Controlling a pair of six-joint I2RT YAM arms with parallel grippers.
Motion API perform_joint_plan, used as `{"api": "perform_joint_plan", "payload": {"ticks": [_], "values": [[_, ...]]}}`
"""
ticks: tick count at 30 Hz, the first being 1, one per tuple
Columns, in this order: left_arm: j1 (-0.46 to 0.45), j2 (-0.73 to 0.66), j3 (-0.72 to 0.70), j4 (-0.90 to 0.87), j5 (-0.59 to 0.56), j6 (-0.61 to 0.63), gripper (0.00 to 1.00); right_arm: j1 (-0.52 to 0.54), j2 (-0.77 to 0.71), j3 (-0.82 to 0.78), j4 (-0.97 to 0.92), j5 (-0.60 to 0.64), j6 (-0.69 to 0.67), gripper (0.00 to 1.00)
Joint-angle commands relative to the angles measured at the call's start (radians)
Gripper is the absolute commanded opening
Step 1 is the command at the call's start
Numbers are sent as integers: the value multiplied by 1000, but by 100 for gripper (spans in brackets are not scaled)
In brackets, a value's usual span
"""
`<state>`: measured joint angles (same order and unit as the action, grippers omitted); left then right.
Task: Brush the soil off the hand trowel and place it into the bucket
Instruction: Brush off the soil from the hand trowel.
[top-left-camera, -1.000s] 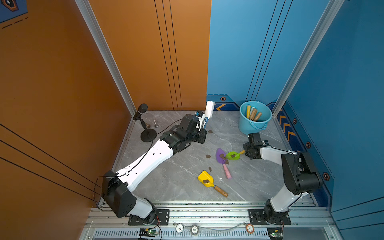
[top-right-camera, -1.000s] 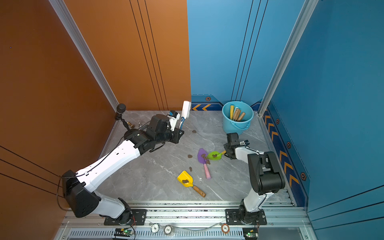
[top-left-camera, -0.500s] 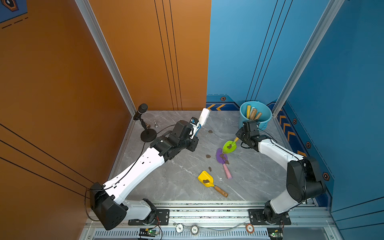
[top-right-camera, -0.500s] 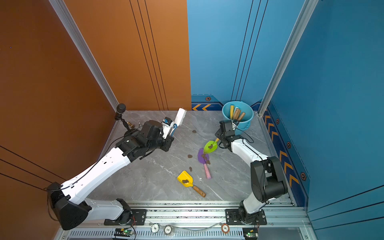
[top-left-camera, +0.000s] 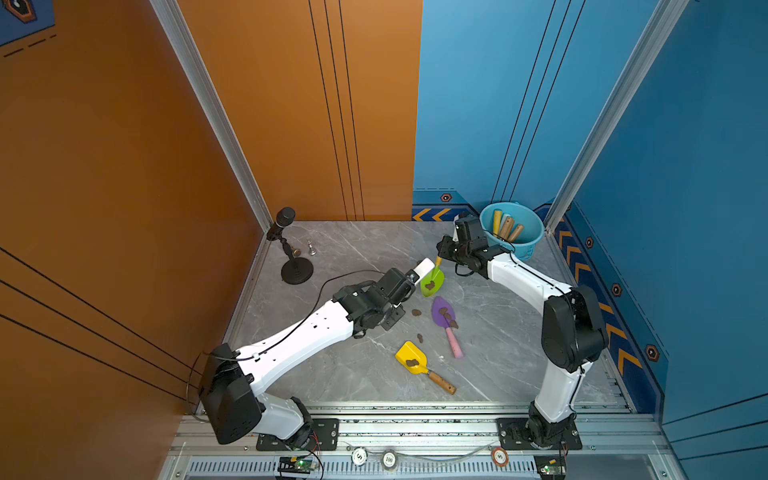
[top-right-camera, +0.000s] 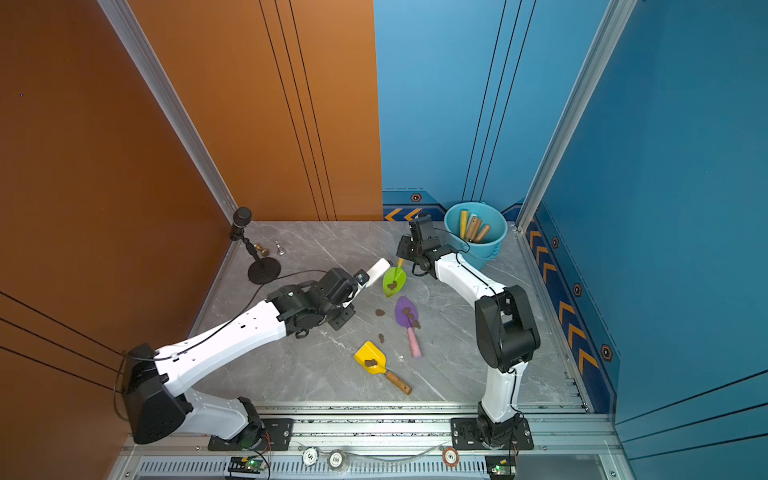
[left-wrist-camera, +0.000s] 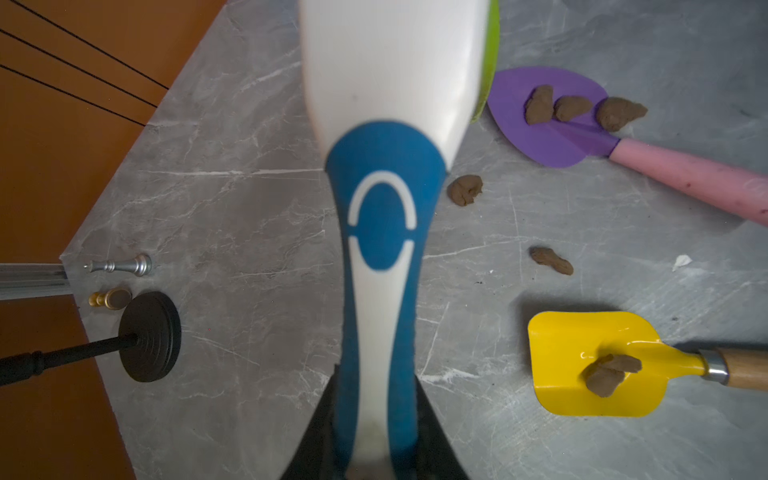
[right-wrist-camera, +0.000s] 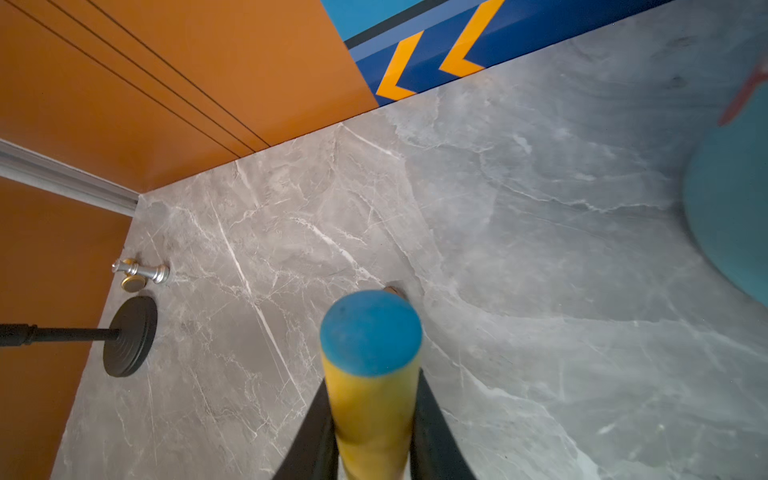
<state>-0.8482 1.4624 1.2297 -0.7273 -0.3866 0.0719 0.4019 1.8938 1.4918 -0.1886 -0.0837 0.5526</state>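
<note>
- In both top views, you find the brush (top-left-camera: 424, 266) moved: half a second ago it stood well apart from the green trowel (top-left-camera: 433, 282); now its white head is at the blade's edge. You cannot tell whether they touch.
- Your left claw (top-left-camera: 412, 277) is closed on the brush handle. Your right claw (top-right-camera: 404, 258) is clamped on the trowel's yellow handle, blade tilted down, near the bucket (top-right-camera: 496, 243). One lump of soil (top-right-camera: 392, 286) lies on the blade.
- The grey marbled counter (top-left-camera: 353, 249) carries a purple trowel (top-left-camera: 441, 313) and a yellow trowel (top-left-camera: 411, 357), both soiled. The orange wall (top-left-camera: 124, 166) and the blue wall (top-left-camera: 706, 166) enclose it.
- In the left wrist view, your claw's fingers (left-wrist-camera: 436, 440) pinch the blue-and-white handle, and the brush head hides most of the green blade.
- In the right wrist view, the fingers (right-wrist-camera: 432, 436) grip the blue-capped yellow handle above bare counter.
</note>
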Motion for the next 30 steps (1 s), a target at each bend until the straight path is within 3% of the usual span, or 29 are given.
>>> {"api": "perform_joint_plan", "payload": {"ticks": [1, 8, 13, 23, 27, 30], "values": [[5, 74, 51, -14, -65, 18, 0, 9, 28, 74, -82, -70, -69, 9], [8, 261, 130, -4, -167, 79, 0, 5, 31, 91, -106, -132, -105, 9], [-6, 308, 83, 30, -227, 93, 0, -17, 38, 119, -130, -182, -108, 9], [-91, 223, -50, -16, -228, -26, 0, -50, 56, 188, -153, -188, -124, 8], [-90, 161, -12, -26, -230, -34, 0, -48, 62, 203, -155, -194, -135, 7], [-33, 165, 66, -20, -203, -11, 0, -43, 61, 205, -161, -198, -147, 6]]}}
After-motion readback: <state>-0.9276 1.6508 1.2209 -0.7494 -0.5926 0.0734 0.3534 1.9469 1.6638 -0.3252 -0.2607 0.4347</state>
